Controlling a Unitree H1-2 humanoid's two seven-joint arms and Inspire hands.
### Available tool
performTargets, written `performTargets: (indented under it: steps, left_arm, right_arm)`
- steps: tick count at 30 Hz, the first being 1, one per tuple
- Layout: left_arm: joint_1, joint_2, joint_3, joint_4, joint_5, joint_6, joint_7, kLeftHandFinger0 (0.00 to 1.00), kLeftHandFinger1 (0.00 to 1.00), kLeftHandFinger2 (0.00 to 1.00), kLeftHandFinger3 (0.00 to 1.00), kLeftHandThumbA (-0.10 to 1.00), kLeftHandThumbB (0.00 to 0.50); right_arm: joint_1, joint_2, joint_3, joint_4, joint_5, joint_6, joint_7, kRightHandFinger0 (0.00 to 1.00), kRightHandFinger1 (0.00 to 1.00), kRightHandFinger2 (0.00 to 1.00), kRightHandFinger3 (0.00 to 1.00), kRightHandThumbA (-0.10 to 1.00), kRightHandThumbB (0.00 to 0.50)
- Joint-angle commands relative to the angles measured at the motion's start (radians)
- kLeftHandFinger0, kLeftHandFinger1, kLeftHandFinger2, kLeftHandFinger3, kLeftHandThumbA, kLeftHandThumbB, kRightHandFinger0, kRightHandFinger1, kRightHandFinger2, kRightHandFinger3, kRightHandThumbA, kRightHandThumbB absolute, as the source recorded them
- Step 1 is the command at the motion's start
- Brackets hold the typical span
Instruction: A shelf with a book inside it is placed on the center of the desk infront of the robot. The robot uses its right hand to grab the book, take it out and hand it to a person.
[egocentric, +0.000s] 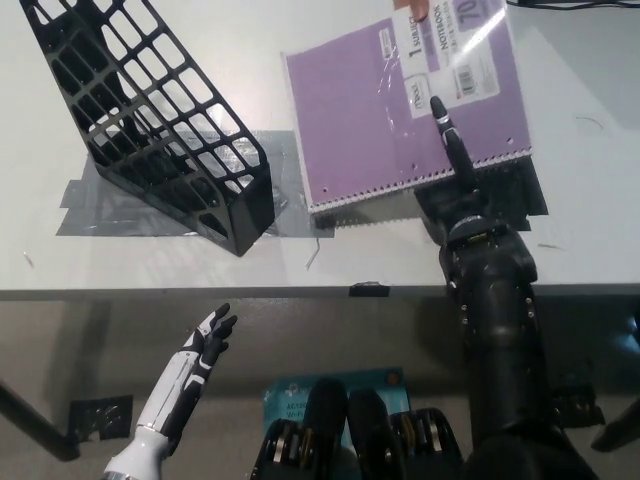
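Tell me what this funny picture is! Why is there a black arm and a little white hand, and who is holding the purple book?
This picture comes from a camera on a robot's head, looking steeply down at a white desk. The robot has two arms. Its black right hand reaches up from the bottom right and holds a purple notebook, with one of its fingers lying across the cover. At the very top edge, a person's hand has hold of the notebook too, so the robot looks to be passing it over. The small white left hand rests below the desk edge at the lower left, its fingers apart, holding nothing. On the desk stands a black mesh shelf with nothing visible inside, on strips of grey tape.
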Motion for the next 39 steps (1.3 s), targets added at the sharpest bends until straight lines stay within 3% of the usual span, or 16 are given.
performTargets:
  steps: [1,2,3,6,14,20,25,31,37,39]
  left_arm:
    - [-0.011,0.018,0.005,-0.028,0.006,-0.012,-0.008,1.0,1.0,1.0,1.0,1.0,0.21]
    - [-0.013,0.018,0.006,-0.028,0.004,-0.009,-0.008,1.0,1.0,1.0,1.0,1.0,0.211]
    - [-0.015,0.018,0.005,-0.023,0.005,-0.02,-0.008,1.0,1.0,1.0,1.0,1.0,0.202]
    - [-0.018,0.019,0.004,-0.018,0.007,-0.027,-0.007,1.0,1.0,1.0,1.0,1.0,0.208]
    - [-0.022,0.021,0.006,-0.019,0.002,-0.032,-0.009,1.0,1.0,0.99,1.0,1.0,0.185]
    - [-0.018,0.009,0.018,-0.01,-0.045,-0.025,-0.017,1.0,1.0,1.0,1.0,1.0,0.249]
    - [-0.008,0.013,0.016,-0.012,-0.035,-0.035,-0.013,1.0,1.0,1.0,1.0,1.0,0.241]
    - [-0.002,0.013,0.017,-0.01,-0.031,-0.03,-0.01,1.0,1.0,1.0,1.0,1.0,0.246]
    - [-0.002,0.012,0.019,0.0,-0.039,-0.036,-0.013,1.0,1.0,1.0,1.0,1.0,0.249]
    - [0.003,0.01,0.021,0.001,-0.046,-0.036,-0.012,1.0,1.0,1.0,1.0,1.0,0.247]
  right_arm:
    - [0.041,0.023,0.043,-0.129,0.105,0.034,0.254,1.0,1.0,1.0,1.0,1.0,0.473]
    - [0.052,0.02,0.06,-0.165,0.108,0.043,0.283,1.0,1.0,1.0,1.0,1.0,0.446]
    - [0.07,0.014,0.083,-0.225,0.115,0.058,0.321,1.0,1.0,1.0,1.0,1.0,0.493]
    - [0.102,0.005,0.119,-0.338,0.146,0.083,0.377,1.0,1.0,1.0,1.0,1.0,0.5]
    - [0.234,-0.016,0.258,-0.918,0.206,0.165,0.309,1.0,1.0,1.0,1.0,0.98,0.5]
    - [0.398,-0.089,0.357,-1.233,0.135,0.148,0.33,1.0,1.0,1.0,1.0,1.0,0.5]
    - [0.586,-0.152,0.428,-1.394,0.08,0.129,0.378,1.0,1.0,1.0,1.0,1.0,0.5]
    - [0.794,-0.185,0.526,-1.316,-0.076,0.019,0.462,1.0,1.0,1.0,1.0,1.0,0.5]
    - [0.894,-0.182,0.578,-1.182,-0.095,-0.036,0.441,1.0,1.0,1.0,1.0,1.0,0.496]
    - [0.917,-0.185,0.595,-1.111,-0.106,-0.072,0.447,1.0,1.0,1.0,1.0,1.0,0.443]
